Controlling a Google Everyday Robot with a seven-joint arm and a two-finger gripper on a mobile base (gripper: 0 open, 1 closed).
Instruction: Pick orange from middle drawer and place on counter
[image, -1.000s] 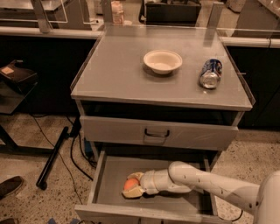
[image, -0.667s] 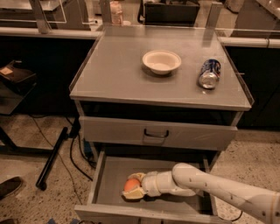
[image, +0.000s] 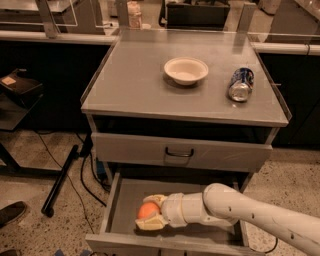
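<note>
Down at six o'clock, inside the open middle drawer (image: 125, 205), the gripper (image: 150, 214) has its fingers (image: 148, 225) clamped on the orange (image: 147, 210), one above it and one below. The grasp looks made. Lifting the orange out and setting it on the bench (image: 130, 85) at twelve o'clock remains. A white bowl (image: 186, 70) and blue can (image: 241, 84) sit toward one o'clock, so the bench's left looks easier.

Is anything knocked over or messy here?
Yes. The soda can lies tipped on its side on the counter, to the right of the white bowl, which sits upright. Nothing looks spilled. Down in the open middle drawer, the gripper is closed around the orange.
</note>
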